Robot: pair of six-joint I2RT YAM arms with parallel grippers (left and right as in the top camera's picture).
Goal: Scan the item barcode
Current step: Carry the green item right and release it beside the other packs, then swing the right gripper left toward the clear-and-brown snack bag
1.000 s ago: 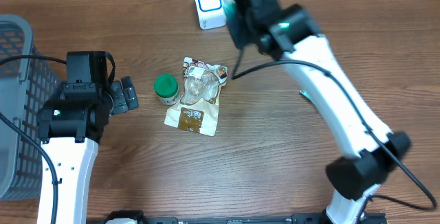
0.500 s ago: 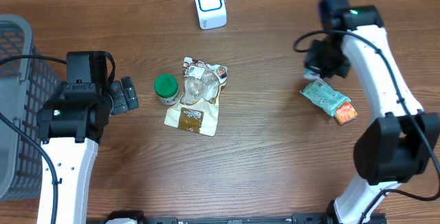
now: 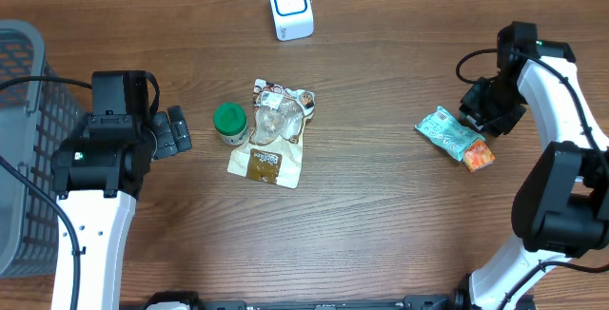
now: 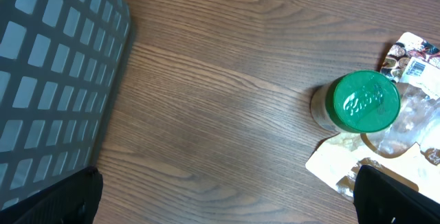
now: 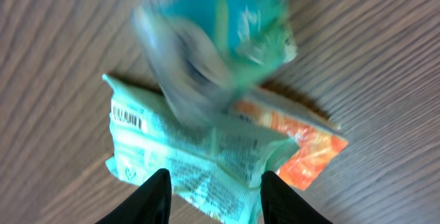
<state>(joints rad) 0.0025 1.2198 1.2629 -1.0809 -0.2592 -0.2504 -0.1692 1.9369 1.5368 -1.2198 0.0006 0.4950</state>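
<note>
The right fingers point(image 5: 152, 198) stood apart over the packet point(image 3: 454, 137) on the worktop point(image 3: 381, 205); the left fingers point(image 4: 393, 198) were wide open, near the jar point(image 4: 363, 102)

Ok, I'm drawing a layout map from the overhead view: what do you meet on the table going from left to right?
Gray basket → left gripper → green-lidded jar → brown snack pouch → teal and orange packet.
</note>
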